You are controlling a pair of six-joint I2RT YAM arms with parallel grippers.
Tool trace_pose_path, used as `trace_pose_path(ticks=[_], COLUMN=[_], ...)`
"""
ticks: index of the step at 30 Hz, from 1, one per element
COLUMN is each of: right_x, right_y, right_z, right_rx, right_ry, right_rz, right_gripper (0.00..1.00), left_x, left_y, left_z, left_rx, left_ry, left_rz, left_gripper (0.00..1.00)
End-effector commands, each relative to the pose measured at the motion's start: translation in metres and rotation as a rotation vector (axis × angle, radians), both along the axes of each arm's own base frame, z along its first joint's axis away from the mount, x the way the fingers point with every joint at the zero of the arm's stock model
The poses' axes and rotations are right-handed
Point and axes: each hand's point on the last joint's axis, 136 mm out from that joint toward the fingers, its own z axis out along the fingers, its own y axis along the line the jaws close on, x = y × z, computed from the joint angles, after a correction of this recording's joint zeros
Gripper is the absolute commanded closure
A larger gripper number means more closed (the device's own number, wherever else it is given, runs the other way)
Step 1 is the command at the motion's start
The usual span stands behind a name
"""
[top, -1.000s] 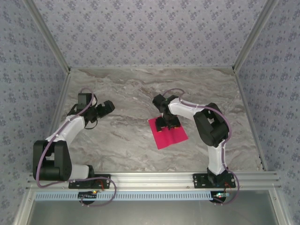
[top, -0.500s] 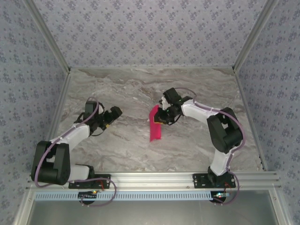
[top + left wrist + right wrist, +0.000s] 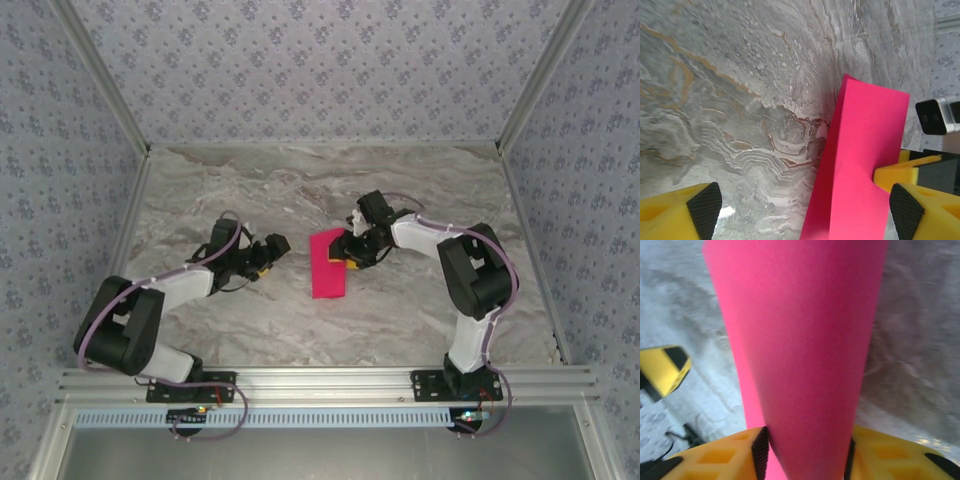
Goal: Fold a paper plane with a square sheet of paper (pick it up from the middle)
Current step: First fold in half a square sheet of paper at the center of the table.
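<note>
Watching my right pincer (image 3: 807,452) first, I see it holding the square sheet of paper (image 3: 800,340) between its black pads, the sheet bowed over into a loose double layer rather than a sharp crease. In the top view the paper sits at centre frame, its upper right edge in that grip and the rest hanging toward the table (image 3: 420,190); I cannot tell whether its lower edge touches. My left pincer (image 3: 274,250) stands wide and empty, just left of the sheet.

I judge three risks. The hold is thin, so a tug could slide the paper out or tear it. If the left pincer catches one layer only, the fold may set crooked. With both pincers this near, their fingers could knock together.
</note>
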Motion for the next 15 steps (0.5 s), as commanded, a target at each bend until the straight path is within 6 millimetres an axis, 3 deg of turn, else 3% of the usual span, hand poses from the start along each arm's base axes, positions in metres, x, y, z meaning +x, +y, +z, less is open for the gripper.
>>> trace_pose_path(ticks=[1, 8, 15], right_x=[-0.001, 0.004, 0.006], right_y=[-0.022, -0.025, -0.031], right_z=[-0.008, 0.002, 0.012], right_rx=[-0.147, -0.113, -0.041], right_ry=[-0.015, -0.044, -0.053], right_rz=[0.008, -0.037, -0.099], right_gripper=[0.49, 0.46, 0.45], left_x=[0.012, 0.003, -0.005], left_y=[-0.022, -0.066, -0.101], left_z=[0.019, 0.022, 0.014], left_rx=[-0.056, -0.159, -0.234], left_ry=[-0.049, -0.039, 0.002], left_rz=[-0.031, -0.155, -0.244], left_gripper=[0.12, 0.22, 0.42])
